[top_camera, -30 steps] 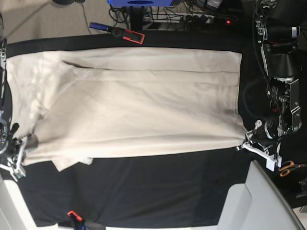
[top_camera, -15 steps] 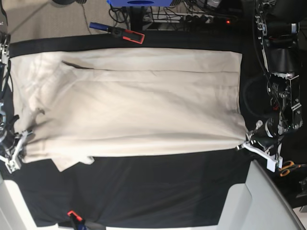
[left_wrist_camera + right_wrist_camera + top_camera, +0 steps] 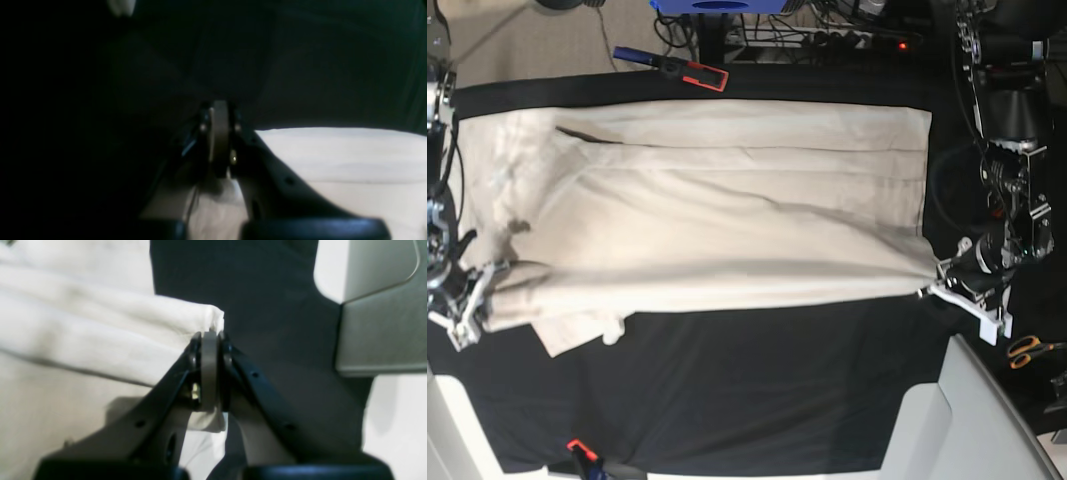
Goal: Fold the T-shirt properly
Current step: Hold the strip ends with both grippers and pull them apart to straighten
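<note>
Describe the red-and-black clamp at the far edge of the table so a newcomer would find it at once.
Start from the black table cloth with the cream T-shirt spread across it. Just above the shirt's top edge in the base view, left of centre, lies the clamp. Its open red rectangular jaw and blue handle mark it out from the dark cables behind.

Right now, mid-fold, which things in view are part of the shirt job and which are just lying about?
Part of the job:
- T-shirt, spread on the black table cloth
- left gripper, shut on the shirt's corner
- right gripper, shut on the opposite corner

Just lying about:
- red and black clamp
- blue-handled tool
- orange-handled scissors
- second red clamp
</note>
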You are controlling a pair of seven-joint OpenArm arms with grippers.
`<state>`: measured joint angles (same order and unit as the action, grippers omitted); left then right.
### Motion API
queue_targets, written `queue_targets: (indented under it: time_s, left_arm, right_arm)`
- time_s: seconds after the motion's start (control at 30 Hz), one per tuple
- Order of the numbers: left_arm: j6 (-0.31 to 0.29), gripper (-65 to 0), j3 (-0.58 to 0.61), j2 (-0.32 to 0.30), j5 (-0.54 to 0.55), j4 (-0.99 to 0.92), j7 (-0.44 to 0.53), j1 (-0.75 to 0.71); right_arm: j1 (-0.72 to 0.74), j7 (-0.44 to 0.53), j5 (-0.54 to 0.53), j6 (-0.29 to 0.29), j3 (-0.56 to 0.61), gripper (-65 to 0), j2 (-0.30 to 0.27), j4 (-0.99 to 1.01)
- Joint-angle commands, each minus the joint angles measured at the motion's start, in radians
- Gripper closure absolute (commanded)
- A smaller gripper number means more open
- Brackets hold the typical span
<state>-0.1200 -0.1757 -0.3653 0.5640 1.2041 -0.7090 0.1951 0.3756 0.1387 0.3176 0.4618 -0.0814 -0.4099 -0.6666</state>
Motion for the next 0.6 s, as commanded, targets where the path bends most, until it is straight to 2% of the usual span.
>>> queue_targets:
  time_s: [0.0, 0.27, 0.43, 0.57]
  left_arm:
    - [-0.002, 0.0, -0.005, -0.014, 0.004, 0.036, 0.021, 0.016]
    - [-0.002, 0.0, -0.005, -0.022, 0.004, 0.078, 0.018, -0.024]
    - [-0.002, 0.0, -0.005, -0.034, 0.004, 0.082, 0.018, -0.061]
    - [-0.002, 0.0, -0.003, -0.034, 0.004, 0.081, 0.019, -0.078]
  right_arm:
    - [0.010, 0.017, -0.010, -0.010, -0.008, -0.2, -0.024, -0.026]
    - [-0.042, 0.016, -0.008, -0.010, -0.010, -0.2, -0.030, -0.038]
    - [-0.054, -0.037, -0.013, -0.010, -0.011, -0.2, -0.051, -0.045]
    - [-0.120, -0.104, -0.011, -0.008, -0.064, -0.2, -0.048, -0.181]
